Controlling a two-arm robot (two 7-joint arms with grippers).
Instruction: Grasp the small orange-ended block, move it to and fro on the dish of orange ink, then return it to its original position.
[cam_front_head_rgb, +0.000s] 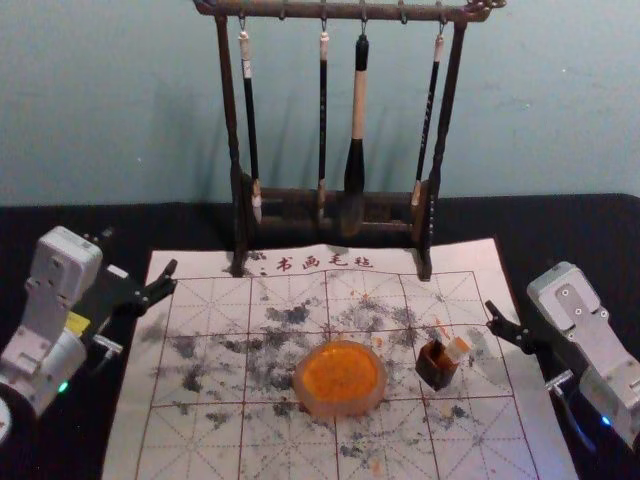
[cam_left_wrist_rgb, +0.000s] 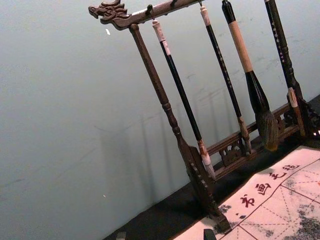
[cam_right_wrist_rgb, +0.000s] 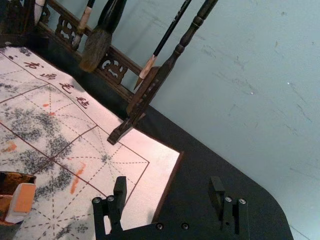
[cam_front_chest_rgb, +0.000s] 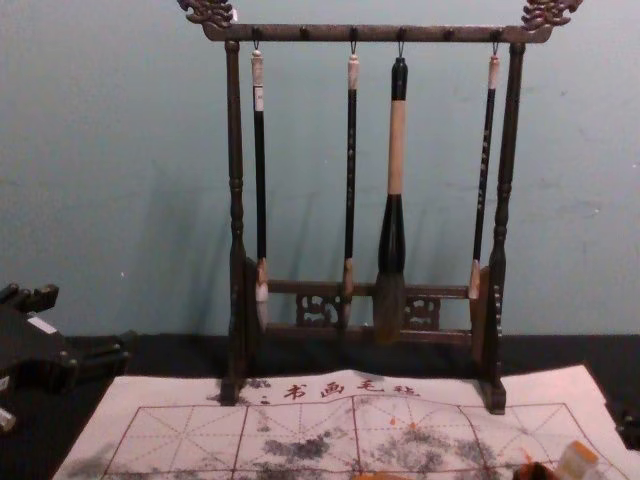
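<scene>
The small block, white with an orange end, rests tilted at a small dark brown holder. In the right wrist view the block shows its orange face beside the holder. A round dish of orange ink sits on the mat, left of the holder. My right gripper hovers to the right of the block, not touching it; its own wrist view shows that gripper open and holding nothing. Over the mat's left edge my left gripper is idle and open; the left wrist view catches its fingertips apart.
A dark wooden rack with several hanging brushes stands at the mat's back edge, before the wall. The ink-stained white mat lies on a black-covered table. The chest view shows the rack upright behind the mat.
</scene>
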